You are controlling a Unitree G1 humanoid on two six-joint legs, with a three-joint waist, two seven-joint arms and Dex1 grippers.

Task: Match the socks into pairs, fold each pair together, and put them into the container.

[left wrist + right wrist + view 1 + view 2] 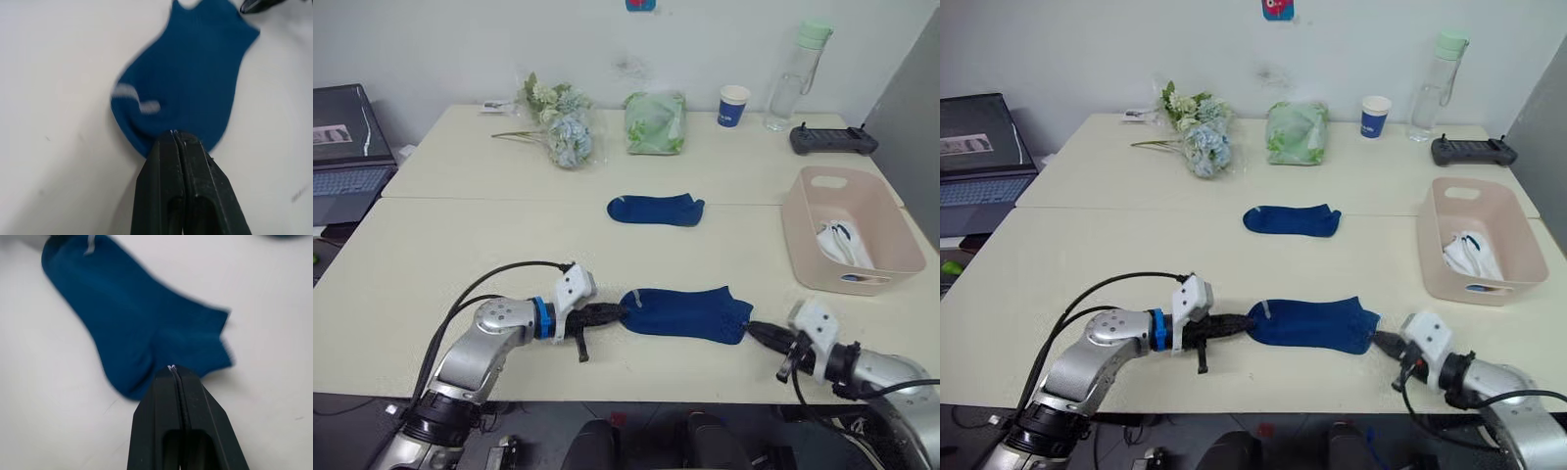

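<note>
I have the near navy sock (687,313) stretched flat on the table (431,255) between my 2 grippers, and that is the reason for the pose: a sock held at both ends lies smooth and is ready to be let go. My left gripper (612,312) has its jaws together at the sock's left end, and in the left wrist view the tips meet right at the fabric edge, so I judge they are pinching it. My right gripper (756,331) has its jaws pressed together too, at the opposite end; from the right wrist view the tips (172,369) touch the sock's edge, though I cannot tell for sure whether cloth is caught between them.

The second navy sock (656,209) lies flat farther back, near the middle of the table and well apart from mine, so this pair is not yet matched. The pink container (891,259) stands on my right side, and at least 1 white sock (842,245) with dark trim already rests inside it.

My judgement is that the next move calls for opening both grippers, to leave this sock flat where it lies.
</note>
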